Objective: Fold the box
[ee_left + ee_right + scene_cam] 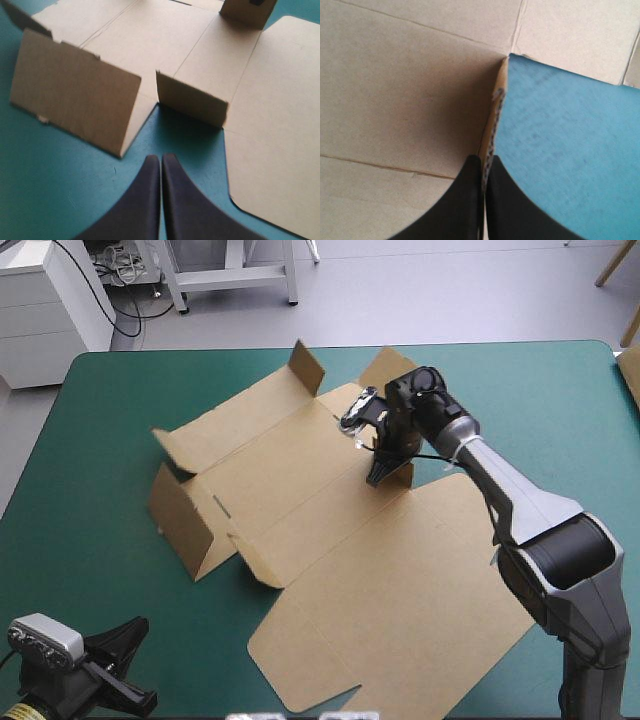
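My right pincer [484, 161] pinches the box [340, 540]; my left pincer [161, 160] is pressed together, empty. Few flaps [182, 518] stand; most lies flat.

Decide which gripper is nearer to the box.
Right. The right gripper is shut on the box at its far side; the left gripper, shut, is apart from it over the teal-green cover.

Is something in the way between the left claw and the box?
No, nothing I can see. Only bare teal-green cover lies between the shut left claw and the box ahead of it. The right claw is pinching the box's far side.
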Robot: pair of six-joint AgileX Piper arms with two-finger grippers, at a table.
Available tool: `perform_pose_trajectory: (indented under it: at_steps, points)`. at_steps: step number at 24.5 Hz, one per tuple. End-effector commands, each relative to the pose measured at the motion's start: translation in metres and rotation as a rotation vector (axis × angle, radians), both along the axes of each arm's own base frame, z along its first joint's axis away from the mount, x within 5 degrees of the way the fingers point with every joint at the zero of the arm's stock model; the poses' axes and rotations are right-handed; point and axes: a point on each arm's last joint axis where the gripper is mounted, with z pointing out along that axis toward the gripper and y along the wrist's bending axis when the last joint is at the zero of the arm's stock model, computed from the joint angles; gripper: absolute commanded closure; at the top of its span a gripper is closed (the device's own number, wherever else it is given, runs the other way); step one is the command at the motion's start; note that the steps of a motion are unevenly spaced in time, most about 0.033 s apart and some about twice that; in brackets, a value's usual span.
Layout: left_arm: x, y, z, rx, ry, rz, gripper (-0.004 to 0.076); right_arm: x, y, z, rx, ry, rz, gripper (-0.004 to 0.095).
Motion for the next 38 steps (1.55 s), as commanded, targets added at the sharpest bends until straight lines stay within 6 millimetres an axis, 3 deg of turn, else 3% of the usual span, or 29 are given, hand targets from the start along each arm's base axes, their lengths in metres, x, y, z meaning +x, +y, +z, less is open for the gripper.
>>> perform_pose_trajectory:
  at_steps: [1, 5, 8, 15, 25, 33, 35, 38]
  points:
    - [0.001, -0.001, 0.015, -0.049, -0.079, -0.004, 0.0731, -0.017, 0.025, 0.033, -0.003, -0.109, 0.144, 0.0929]
    - [0.001, -0.001, 0.015, -0.049, -0.079, -0.004, 0.0731, -0.042, 0.070, 0.029, -0.035, -0.113, 0.379, 0.0930]
    - [0.001, -0.001, 0.015, -0.049, -0.079, -0.004, 0.0731, -0.053, 0.087, 0.029, -0.121, -0.163, 0.532, 0.0930]
    - [0.001, -0.001, 0.016, -0.050, -0.080, -0.004, 0.0731, -0.053, 0.099, 0.014, -0.085, -0.125, 0.553, 0.0929]
    - [0.001, -0.001, 0.016, -0.050, -0.080, -0.004, 0.0731, -0.043, 0.106, 0.026, -0.096, -0.302, 0.589, 0.0930]
    - [0.001, -0.001, 0.016, -0.051, -0.080, -0.005, 0.0731, -0.042, 0.105, 0.026, -0.116, -0.315, 0.607, 0.0920]
    - [0.001, -0.001, 0.016, -0.051, -0.080, -0.005, 0.0731, -0.042, 0.105, 0.027, -0.128, -0.319, 0.621, 0.0865]
    - [0.001, -0.001, 0.016, -0.051, -0.080, -0.005, 0.0731, -0.045, 0.103, 0.050, -0.094, -0.306, 0.569, 0.0595]
